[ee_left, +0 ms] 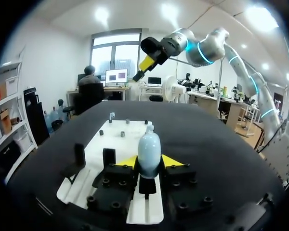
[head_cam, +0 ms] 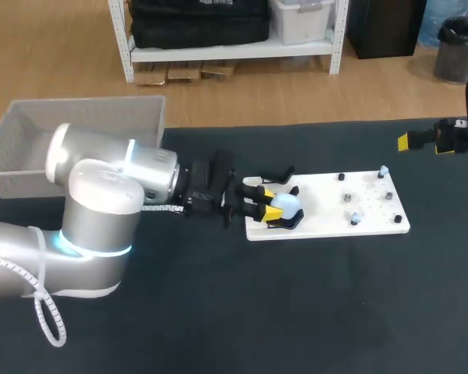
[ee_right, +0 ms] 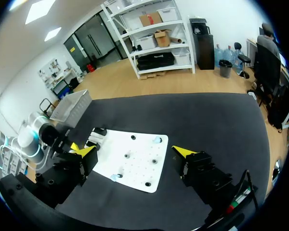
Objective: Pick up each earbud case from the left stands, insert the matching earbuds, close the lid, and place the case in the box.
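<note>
Left gripper (ee_left: 149, 161) pinches earbud case (ee_left: 149, 148) (upright) between its 2 fingers.

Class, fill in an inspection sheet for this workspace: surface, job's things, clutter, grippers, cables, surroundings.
Surface: black table bearing a white board.
Job's things: light blue earbud case at the board's left end; two small pale earbuds on the board; grey box at the rear left.
Clutter: nothing seen.
Grippers: left gripper shut on the case; right gripper open, holding nothing.
Cables: white coiled cable on the left arm.
Surroundings: white shelf, trash bin and wooden floor behind the table.
</note>
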Controlling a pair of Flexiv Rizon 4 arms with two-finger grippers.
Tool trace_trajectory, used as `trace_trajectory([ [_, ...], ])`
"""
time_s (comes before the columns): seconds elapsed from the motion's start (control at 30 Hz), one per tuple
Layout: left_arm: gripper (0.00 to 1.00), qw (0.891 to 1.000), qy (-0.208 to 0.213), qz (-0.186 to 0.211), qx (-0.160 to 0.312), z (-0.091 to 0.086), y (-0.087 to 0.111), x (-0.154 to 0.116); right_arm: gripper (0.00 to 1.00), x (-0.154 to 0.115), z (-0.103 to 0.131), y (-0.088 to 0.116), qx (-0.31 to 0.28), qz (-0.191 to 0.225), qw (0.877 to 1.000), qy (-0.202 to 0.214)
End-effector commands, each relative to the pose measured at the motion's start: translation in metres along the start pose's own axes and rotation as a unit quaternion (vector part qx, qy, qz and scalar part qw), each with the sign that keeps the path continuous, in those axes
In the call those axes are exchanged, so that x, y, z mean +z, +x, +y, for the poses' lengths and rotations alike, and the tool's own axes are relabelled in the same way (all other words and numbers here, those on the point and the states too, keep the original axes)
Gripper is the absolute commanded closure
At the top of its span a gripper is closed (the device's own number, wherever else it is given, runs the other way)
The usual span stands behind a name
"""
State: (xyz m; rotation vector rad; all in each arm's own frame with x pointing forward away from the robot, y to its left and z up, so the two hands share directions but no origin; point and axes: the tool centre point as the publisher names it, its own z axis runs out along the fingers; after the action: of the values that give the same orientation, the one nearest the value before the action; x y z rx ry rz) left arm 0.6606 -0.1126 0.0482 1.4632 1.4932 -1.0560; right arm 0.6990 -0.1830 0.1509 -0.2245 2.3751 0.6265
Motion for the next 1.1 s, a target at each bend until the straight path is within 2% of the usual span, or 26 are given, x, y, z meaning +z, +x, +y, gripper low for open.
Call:
trace_trajectory([
  [0.03, 1.00, 1.000, -0.004, -0.021, 0.007, -0.011, -0.011, -0.014, 0.00, 0.000, -0.001, 0.000, -0.001, 0.000, 1.000, -0.002],
  [0.27, 1.00, 0.997, -0.005, -0.081, 0.015, -0.023, -0.045, -0.018, 0.00, 0.000, -0.001, 0.000, -0.001, 0.000, 1.000, -0.002],
  [0.57, 1.00, 0.990, -0.009, -0.141, 0.010, -0.030, -0.072, -0.014, 0.00, 0.000, -0.001, 0.000, -0.001, 0.000, 1.000, -0.002],
  [1.1, 1.00, 0.990, -0.009, -0.141, 0.010, -0.030, -0.072, -0.014, 0.00, 0.000, -0.001, 0.000, -0.001, 0.000, 1.000, -0.002],
])
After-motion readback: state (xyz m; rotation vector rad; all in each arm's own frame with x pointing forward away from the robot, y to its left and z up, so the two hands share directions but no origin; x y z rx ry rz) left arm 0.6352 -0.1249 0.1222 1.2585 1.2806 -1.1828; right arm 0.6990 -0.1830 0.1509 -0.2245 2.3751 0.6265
